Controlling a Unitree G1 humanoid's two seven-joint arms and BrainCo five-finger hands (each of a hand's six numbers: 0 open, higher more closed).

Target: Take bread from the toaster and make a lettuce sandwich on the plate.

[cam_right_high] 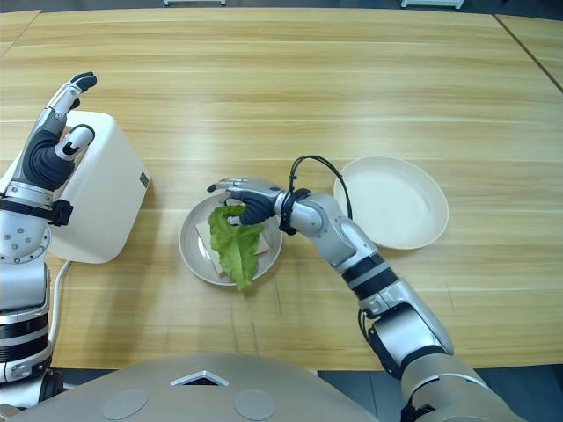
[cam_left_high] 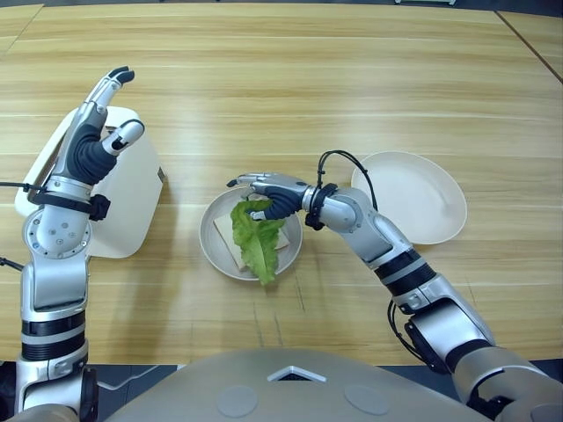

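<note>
My right robot hand [cam_left_high: 274, 197] is clamped on the top of the lettuce [cam_left_high: 257, 242], and the leaf drapes across the bread [cam_left_high: 223, 239] on the plate [cam_left_high: 214, 262] mid-desk [cam_left_high: 290, 79], its tip hanging past the near rim. My left robot hand [cam_left_high: 98, 132] is up over the toaster [cam_left_high: 132, 207], fingers spread, holding nothing. A second plate [cam_left_high: 422, 198] sits just right of my right wrist.
</note>
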